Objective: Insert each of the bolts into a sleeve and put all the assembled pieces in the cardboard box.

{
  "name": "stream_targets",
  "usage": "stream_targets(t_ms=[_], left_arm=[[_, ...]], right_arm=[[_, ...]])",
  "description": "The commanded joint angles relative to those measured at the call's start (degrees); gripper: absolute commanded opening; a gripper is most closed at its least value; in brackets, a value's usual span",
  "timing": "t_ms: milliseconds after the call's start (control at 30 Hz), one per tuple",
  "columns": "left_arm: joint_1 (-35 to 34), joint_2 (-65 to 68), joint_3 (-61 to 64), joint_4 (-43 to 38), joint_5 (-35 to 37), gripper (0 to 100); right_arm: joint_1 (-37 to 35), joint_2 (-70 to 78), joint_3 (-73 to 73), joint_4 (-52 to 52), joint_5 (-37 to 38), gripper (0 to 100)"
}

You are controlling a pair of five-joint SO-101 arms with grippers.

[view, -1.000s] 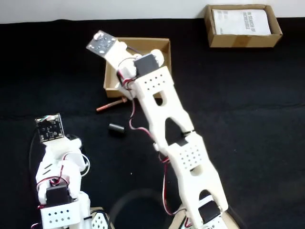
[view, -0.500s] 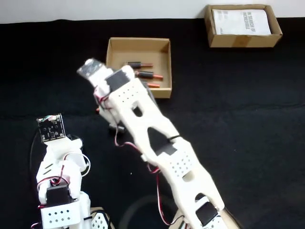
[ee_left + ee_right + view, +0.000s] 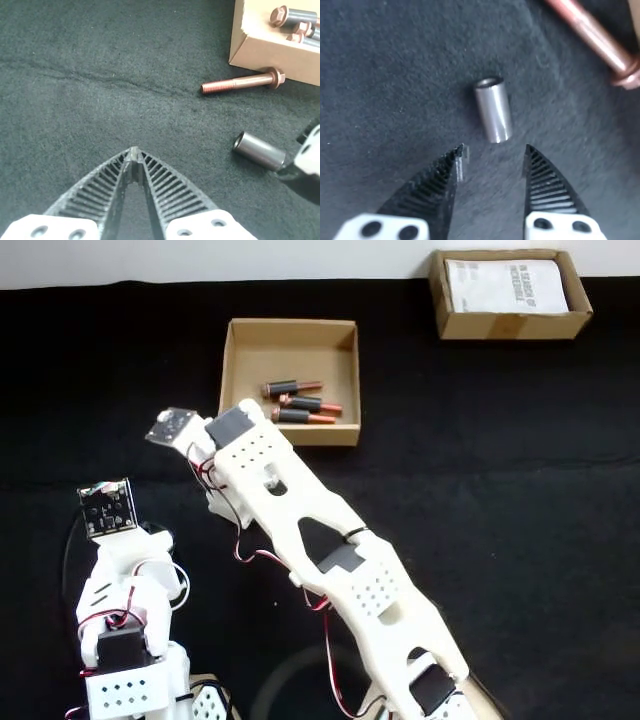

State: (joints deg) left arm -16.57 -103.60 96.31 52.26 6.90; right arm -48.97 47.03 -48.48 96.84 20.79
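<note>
A second ago my right arm [image 3: 330, 550] was up over the cardboard box [image 3: 290, 326]. Now it has swung back across the worktop [image 3: 500, 490] and come down low by the loose parts. The right tool [image 3: 492, 150] is spread apart, and the last sleeve [image 3: 493, 109] lies on its side just past the two tips, not yet between them. The last bolt [image 3: 242, 83] lies bare on the cloth, close against the outside wall of the box and near the sleeve.

Three finished pieces [image 3: 300, 402] lie together in the box. I think that means the drop is done and I am on the last pair.

My left tool [image 3: 134, 150] is pressed together with nothing in it. It has not moved and sits back from the bolt and sleeve. Next, I think, comes grabbing the sleeve.
</note>
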Motion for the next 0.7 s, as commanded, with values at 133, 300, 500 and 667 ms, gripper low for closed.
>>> stream_targets(t_ms=[133,300,500,667], left_arm=[[0.7,-0.5,0.8,0.0,-0.3,1],[0.7,-0.6,0.8,0.0,-0.4,1],[0.7,-0.6,0.8,0.0,-0.4,1],[0.7,-0.7,0.8,0.0,-0.4,1]], right_arm=[[-0.1,0.9,-0.5,-4.4,4.4,16.1],[-0.1,3.6,-0.5,-8.4,4.4,16.1],[0.3,8.4,-0.5,-14.7,6.3,15.9],[1.5,12.9,-0.5,-13.7,6.1,13.5]])
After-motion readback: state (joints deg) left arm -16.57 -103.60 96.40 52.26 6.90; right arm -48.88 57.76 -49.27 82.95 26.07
